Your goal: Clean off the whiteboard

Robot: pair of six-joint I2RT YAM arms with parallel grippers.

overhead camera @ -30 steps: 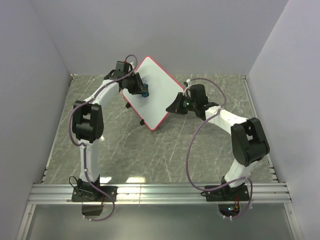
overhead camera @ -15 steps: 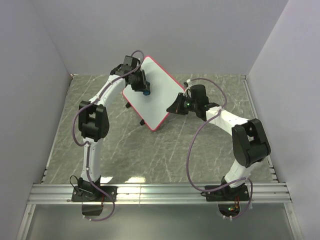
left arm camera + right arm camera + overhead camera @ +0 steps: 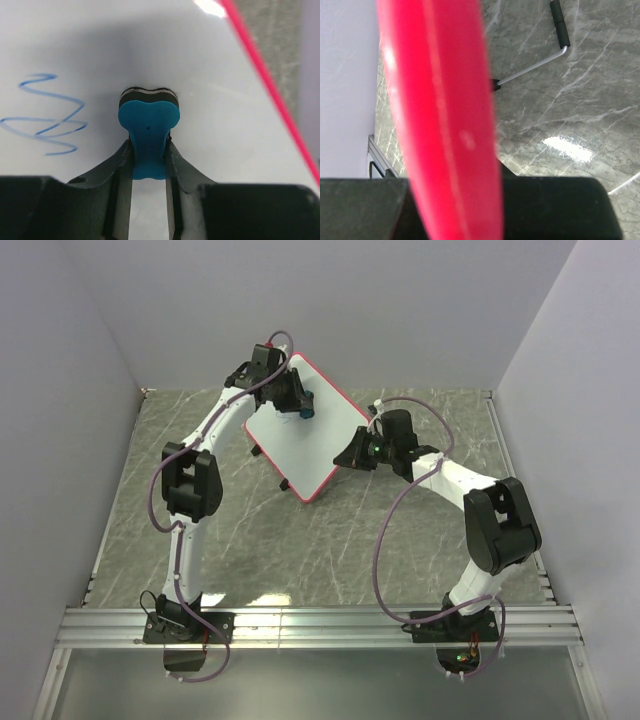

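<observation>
Left fingers (image 3: 299, 404) clamped on a small blue eraser (image 3: 148, 119). It is bone-shaped, with a smooth plastic back and a dark felt layer under it. The felt face is pressed flat on the whiteboard (image 3: 305, 445).

Contact is near the board's far upper edge. In the left wrist view the pink-red rim (image 3: 272, 87) runs just right of the fingertips. A blue scribble (image 3: 47, 116), 1 looping zigzag, lies on the white surface left of the eraser, apart from it.

Right fingers (image 3: 349, 455) clamped on the board's right edge. In the right wrist view the rim runs up between the 2 black fingers, glossy and rounded, blurred by closeness.

The board is a rounded-corner rectangle with a smooth white face. It is tilted and sits between the 2 sets of fingers, its lowest corner down by the worktop (image 3: 420, 530); cannot tell if it touches.

A thin metal wire leg (image 3: 532, 67) with a black rubbery foot (image 3: 559, 27) shows beyond the right fingers, behind the board. The worktop is grey, marble-patterned and shiny.
</observation>
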